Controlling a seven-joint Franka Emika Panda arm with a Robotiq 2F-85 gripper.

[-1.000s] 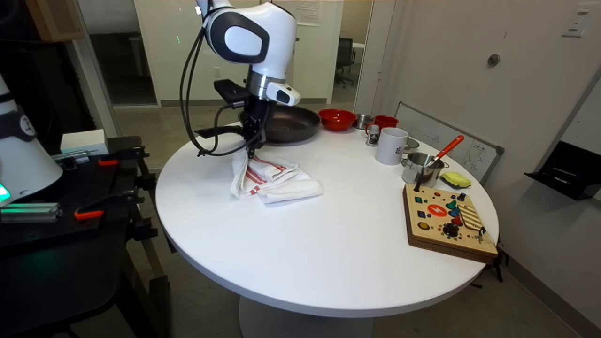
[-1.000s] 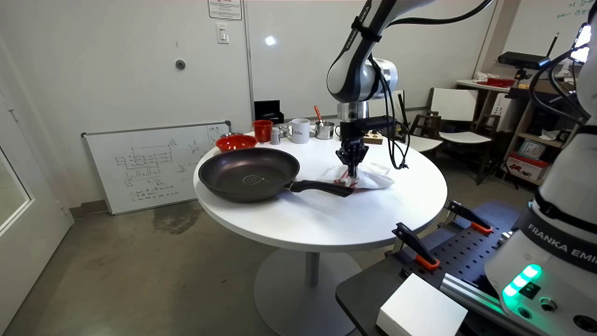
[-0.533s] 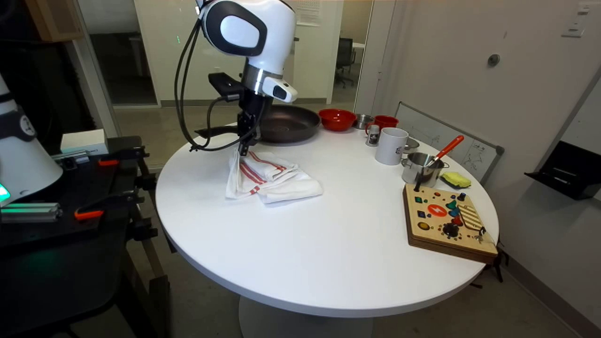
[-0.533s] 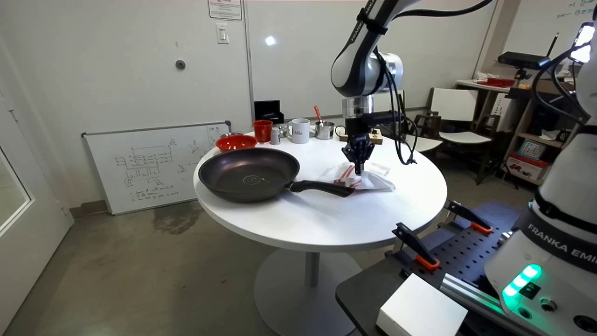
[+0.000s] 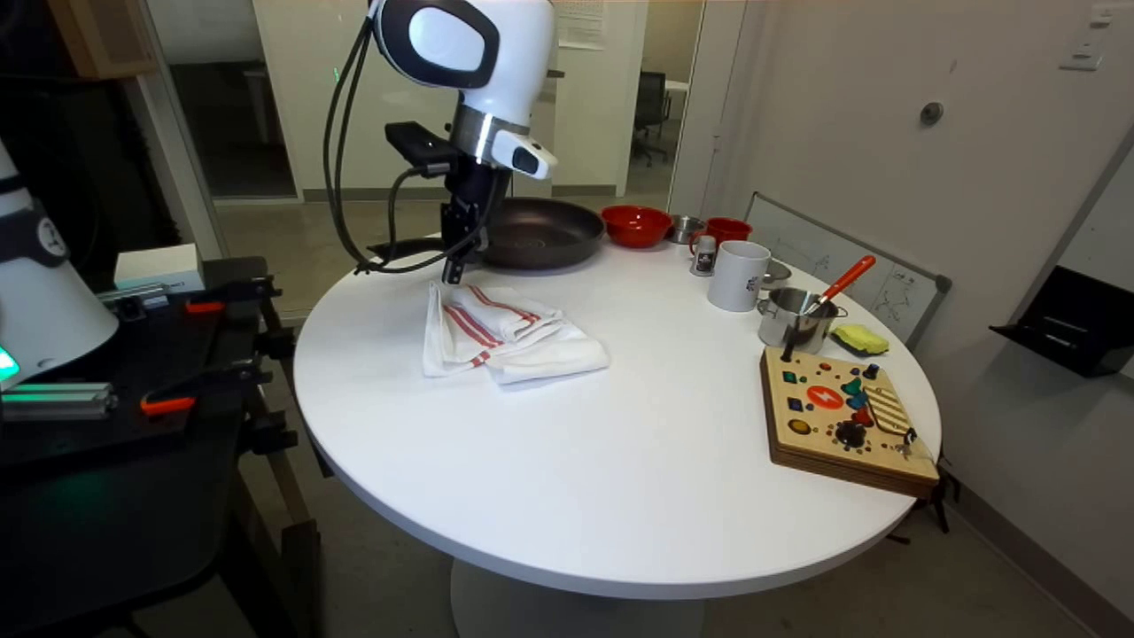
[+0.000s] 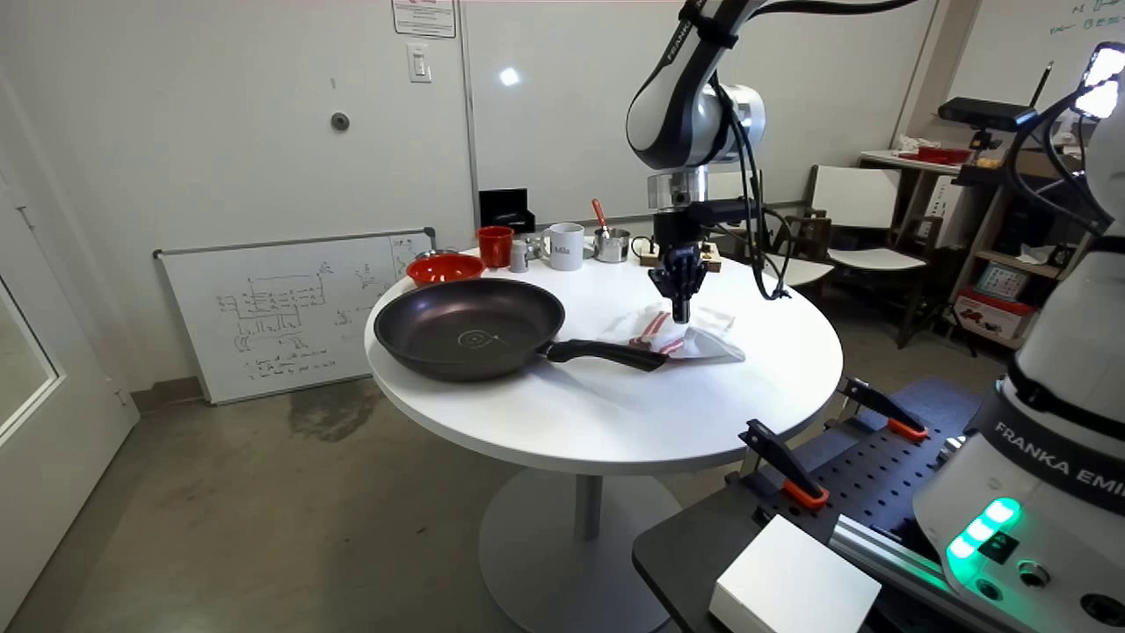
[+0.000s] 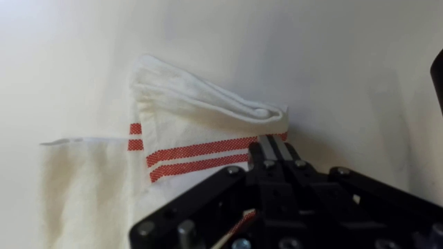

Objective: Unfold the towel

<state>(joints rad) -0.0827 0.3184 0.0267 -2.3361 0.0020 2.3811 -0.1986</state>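
Note:
The white towel [image 5: 540, 354] with red stripes lies partly folded on the round table. It also shows in an exterior view [image 6: 707, 343] behind the pan's handle. In the wrist view the towel [image 7: 193, 129] has a rolled fold along its upper edge, and a flat single flap extends at the left. My gripper [image 5: 452, 275] is at the towel's upper left corner, and in an exterior view the gripper [image 6: 681, 315] is just above the cloth. In the wrist view the gripper's fingers [image 7: 275, 140] are together, with only a thin dark slit and no cloth visible between them.
A black frying pan [image 6: 470, 330] stands close beside the towel, its handle [image 6: 606, 352] pointing toward it. A red bowl [image 5: 636, 227], a white mug [image 5: 738, 276], a metal pot [image 5: 793, 321] and a wooden control box [image 5: 846, 421] stand along the far side.
My gripper has risen and moved left in an exterior view, off the towel's folded part. The towel's left part has shifted slightly left and lies flatter, with more red stripes showing.

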